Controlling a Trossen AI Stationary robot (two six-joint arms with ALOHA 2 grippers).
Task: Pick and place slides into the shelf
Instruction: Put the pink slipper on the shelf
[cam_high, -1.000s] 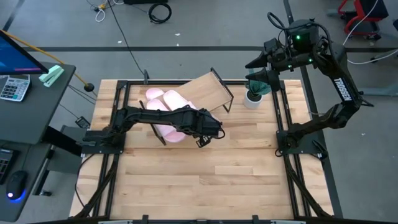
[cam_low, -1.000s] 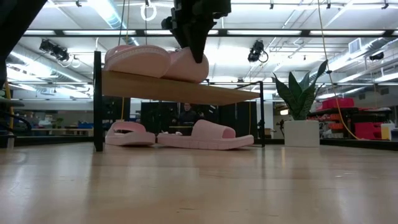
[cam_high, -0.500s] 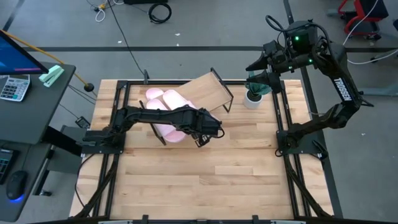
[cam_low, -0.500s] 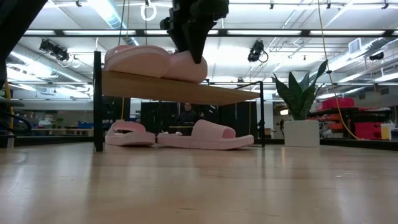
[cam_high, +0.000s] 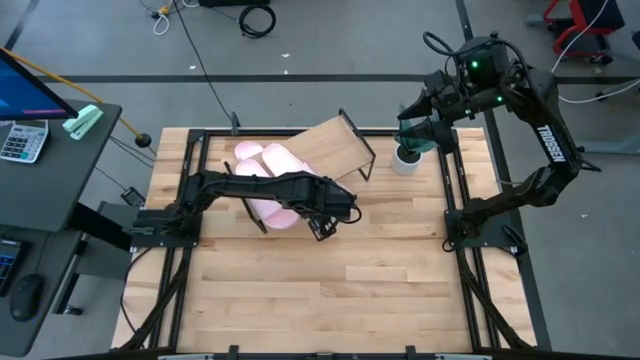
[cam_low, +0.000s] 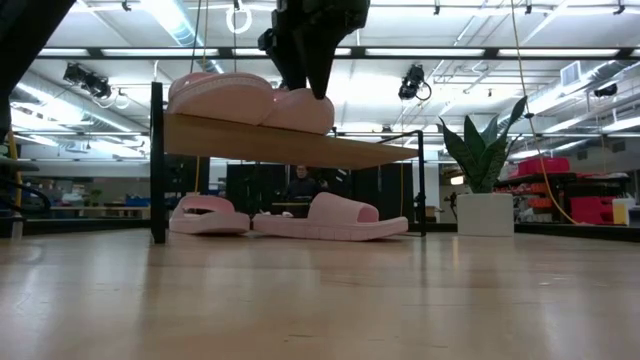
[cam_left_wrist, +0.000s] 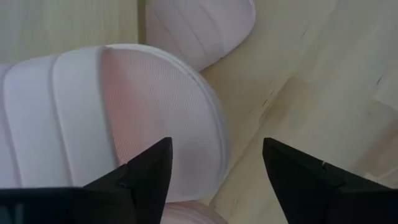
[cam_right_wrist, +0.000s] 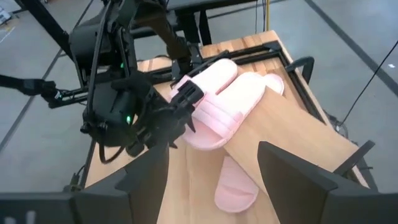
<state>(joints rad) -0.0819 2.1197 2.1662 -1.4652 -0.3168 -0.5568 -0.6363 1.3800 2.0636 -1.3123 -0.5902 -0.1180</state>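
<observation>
Two pale pink slides (cam_low: 215, 95) (cam_low: 300, 110) lie side by side, soles down, on the slanted wooden shelf (cam_low: 350, 152). Two more slides (cam_low: 208, 215) (cam_low: 330, 215) rest on the table under it. My left gripper (cam_left_wrist: 214, 162) points down over the right-hand slide on the shelf (cam_left_wrist: 124, 118), at its end by the shelf's near edge. It is open: one finger stands over the slide, the other over the bare table. My right gripper (cam_right_wrist: 211, 155) hangs open with nothing in it, high at the far right (cam_high: 405, 110). My left gripper stands open, from above and pointing down, at the rounded end (cam_left_wrist: 199, 124) of the slide. That slide lies flat on the shelf board. Whether one finger (cam_left_wrist: 146, 171) still touches the slide's top, I cannot tell.
A potted plant in a white pot (cam_high: 405, 157) stands at the table's far right, below my right gripper. The shelf's thin black frame (cam_low: 157, 165) rises at its ends. The table's near half (cam_high: 340, 290) is bare wood.
My left gripper has opened and let go of the right-hand slide on the shelf, staying in place above it. The slide's near end has settled down flat onto the board.
</observation>
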